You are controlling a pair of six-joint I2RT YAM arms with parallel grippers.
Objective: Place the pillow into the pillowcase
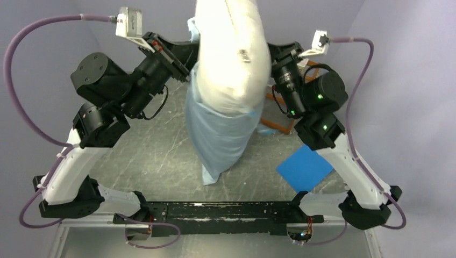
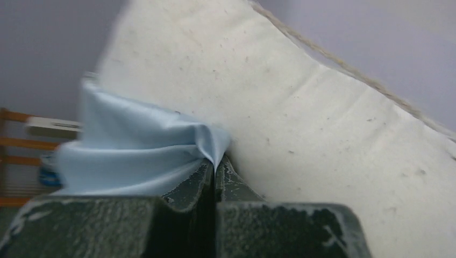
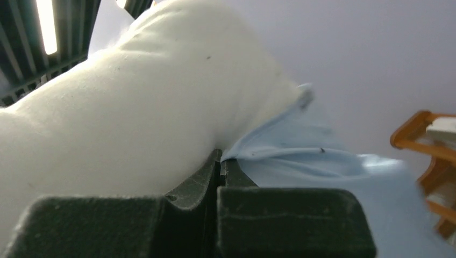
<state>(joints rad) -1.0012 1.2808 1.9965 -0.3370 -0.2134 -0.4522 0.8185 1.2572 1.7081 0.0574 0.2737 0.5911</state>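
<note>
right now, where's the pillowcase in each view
top external: the pillowcase hangs at centre between the two arms, sleeved over the pillow's lower end.
left wrist: the pillowcase is left of centre, its pale blue folds pinched in the left jaws.
right wrist: the pillowcase is right of centre, its edge pinched in the right jaws.
shared landmark: the off-white pillow, against the pillowcase in all three.

lab: scratched table (image 1: 156,156), plain walls (image 1: 408,75)
</note>
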